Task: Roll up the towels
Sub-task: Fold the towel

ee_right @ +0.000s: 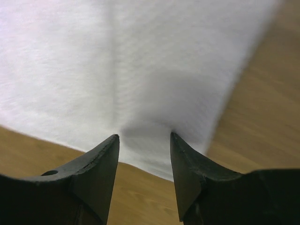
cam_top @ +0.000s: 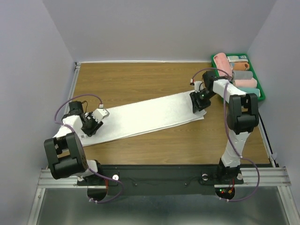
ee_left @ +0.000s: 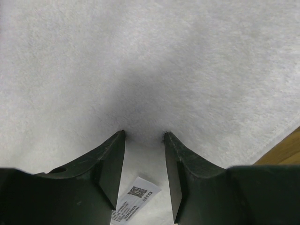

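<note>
A long white towel [cam_top: 140,115] lies flat and unrolled, slanting across the wooden table from lower left to upper right. My left gripper [cam_top: 92,124] is open, its tips pressed down on the towel's left end [ee_left: 150,70]; a printed care label [ee_left: 133,199] lies between the fingers. My right gripper [cam_top: 199,104] is open, its tips on the towel's right end [ee_right: 140,70] close to the edge, with bare wood below the fingers. Neither gripper holds anything.
A green tray [cam_top: 258,82] at the back right holds several rolled towels, pink, orange and pale. The wooden table [cam_top: 164,140] shows bare in front of and behind the white towel. Grey walls enclose three sides.
</note>
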Robot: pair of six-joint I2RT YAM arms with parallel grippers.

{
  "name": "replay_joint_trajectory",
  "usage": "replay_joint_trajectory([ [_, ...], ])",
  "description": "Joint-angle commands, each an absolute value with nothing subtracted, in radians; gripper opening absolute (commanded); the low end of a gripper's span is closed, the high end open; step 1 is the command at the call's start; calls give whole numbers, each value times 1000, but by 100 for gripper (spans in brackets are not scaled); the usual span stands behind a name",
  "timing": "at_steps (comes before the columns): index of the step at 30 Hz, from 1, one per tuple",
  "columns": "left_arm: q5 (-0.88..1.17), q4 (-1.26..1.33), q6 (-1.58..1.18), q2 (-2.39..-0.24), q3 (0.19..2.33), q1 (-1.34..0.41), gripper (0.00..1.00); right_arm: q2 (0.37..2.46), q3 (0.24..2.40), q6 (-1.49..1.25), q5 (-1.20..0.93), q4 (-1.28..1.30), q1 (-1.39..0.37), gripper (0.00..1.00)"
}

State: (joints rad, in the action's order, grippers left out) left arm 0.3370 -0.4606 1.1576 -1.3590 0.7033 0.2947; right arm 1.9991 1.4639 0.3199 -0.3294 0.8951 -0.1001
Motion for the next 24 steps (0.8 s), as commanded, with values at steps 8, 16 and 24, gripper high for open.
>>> replay_joint_trajectory([
  [8, 446, -540, 953, -1345, 867, 249, 51, 1731, 1370, 250, -303, 813, 58, 42],
  [16, 456, -572, 956, -1282, 887, 249, 52, 1669, 1132, 100, -411, 715, 98, 31],
  [24, 449, -575, 956, -1281, 882, 250, 53, 1720, 1095, 64, -405, 582, 94, 37],
])
